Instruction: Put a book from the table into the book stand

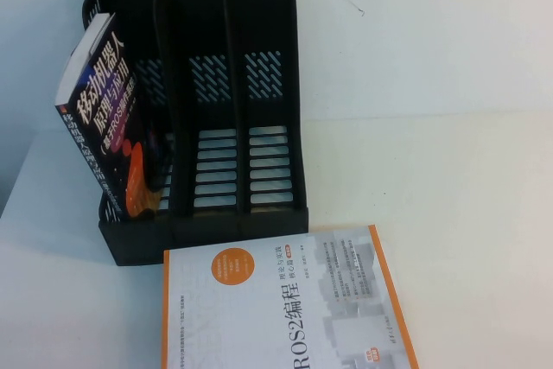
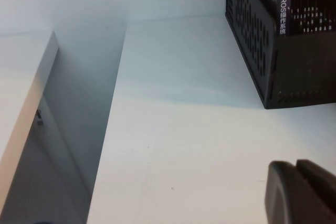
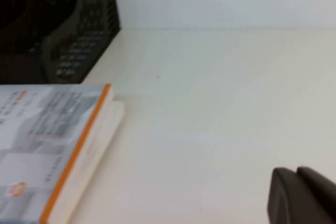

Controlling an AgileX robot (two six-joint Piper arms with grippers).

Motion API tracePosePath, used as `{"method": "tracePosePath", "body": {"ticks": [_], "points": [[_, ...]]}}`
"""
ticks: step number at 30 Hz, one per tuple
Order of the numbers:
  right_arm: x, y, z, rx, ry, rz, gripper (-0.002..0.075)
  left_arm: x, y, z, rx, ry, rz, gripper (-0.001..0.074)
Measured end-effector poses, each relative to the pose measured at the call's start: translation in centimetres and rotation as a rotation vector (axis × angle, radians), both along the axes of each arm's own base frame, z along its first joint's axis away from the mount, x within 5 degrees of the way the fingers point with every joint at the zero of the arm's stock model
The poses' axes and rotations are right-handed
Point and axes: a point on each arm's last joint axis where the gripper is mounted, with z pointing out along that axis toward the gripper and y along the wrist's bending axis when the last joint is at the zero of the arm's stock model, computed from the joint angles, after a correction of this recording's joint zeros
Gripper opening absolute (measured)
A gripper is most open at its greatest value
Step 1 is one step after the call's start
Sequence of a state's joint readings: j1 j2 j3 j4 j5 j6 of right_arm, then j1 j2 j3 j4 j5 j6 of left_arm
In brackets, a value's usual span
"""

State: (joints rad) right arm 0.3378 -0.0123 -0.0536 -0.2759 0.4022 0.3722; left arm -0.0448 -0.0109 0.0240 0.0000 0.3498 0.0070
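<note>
The black book (image 1: 112, 123) with white Chinese title and orange and purple blobs stands upright, leaning, in the leftmost slot of the black book stand (image 1: 225, 110) at the back of the white table (image 1: 449, 179). Its spine also shows in the left wrist view (image 2: 283, 9) inside the stand (image 2: 257, 40). Neither arm shows in the high view. My left gripper (image 2: 296, 167) is shut and empty over bare table left of the stand. My right gripper (image 3: 296, 172) is shut and empty over bare table right of the white book.
A white book with an orange edge reading "ROS2" (image 1: 276, 308) lies flat in front of the stand, also in the right wrist view (image 3: 52, 145). The stand's middle and right slots hold nothing. The table's left edge (image 2: 107, 129) drops off beside the left gripper.
</note>
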Motion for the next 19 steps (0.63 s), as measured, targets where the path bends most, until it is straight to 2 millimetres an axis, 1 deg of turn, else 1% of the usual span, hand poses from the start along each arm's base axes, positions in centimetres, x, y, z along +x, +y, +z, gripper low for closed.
{"method": "tracePosePath", "body": {"ticks": [6,8,11,14,19], "points": [[0.1,-0.8,0.1,-0.087,-0.028,-0.169,0.0008,0.0,0.0,0.0,0.0,0.0,0.0,-0.0001],[0.2,-0.9,-0.4,-0.109,-0.029,-0.196,0.0008,0.0,0.0,0.0,0.0,0.0,0.0,-0.0001],[0.4,-0.9,-1.4,-0.126,-0.04,-0.203,0.0008,0.0,0.0,0.0,0.0,0.0,0.0,-0.0001],[0.3,-0.9,-2.2,-0.127,0.017,-0.198,0.0008,0.0,0.0,0.0,0.0,0.0,0.0,-0.0001],[0.3,-0.9,-2.2,-0.151,0.022,-0.187,0.0008,0.0,0.0,0.0,0.0,0.0,0.0,-0.0003]]}}
